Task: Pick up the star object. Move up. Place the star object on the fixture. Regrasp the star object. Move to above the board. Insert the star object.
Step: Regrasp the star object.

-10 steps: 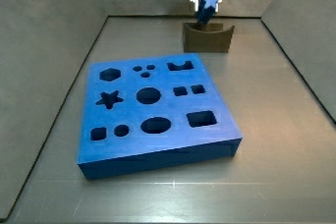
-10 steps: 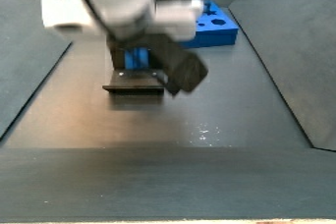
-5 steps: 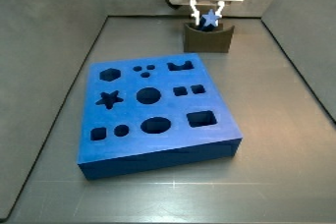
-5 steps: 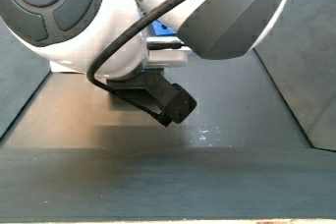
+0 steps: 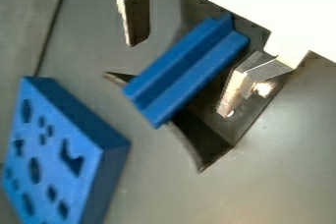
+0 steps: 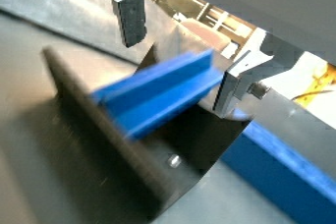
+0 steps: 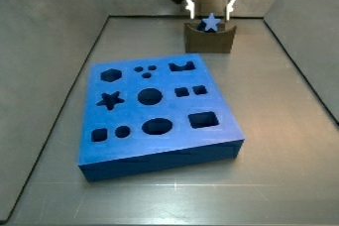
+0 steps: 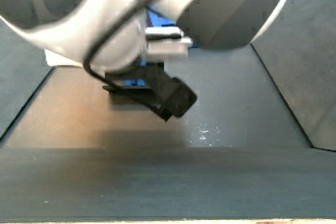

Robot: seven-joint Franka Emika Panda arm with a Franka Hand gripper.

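In a side view the end effector (image 7: pixel 209 16) hangs at the far end of the bench (image 7: pixel 284 111), its fingers (image 7: pixel 193 11) either side of the star object (image 7: pixel 209 23), which sits in the notch of the fixture (image 7: pixel 209 39), well apart from the board (image 7: pixel 159 116) nearer the camera

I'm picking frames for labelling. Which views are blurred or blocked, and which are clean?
A side view is sharp: board, fixture, star object and the claw above it all read clearly. In another side view the arm fills the frame, blurred. Both wrist views are soft, the star object smeared.
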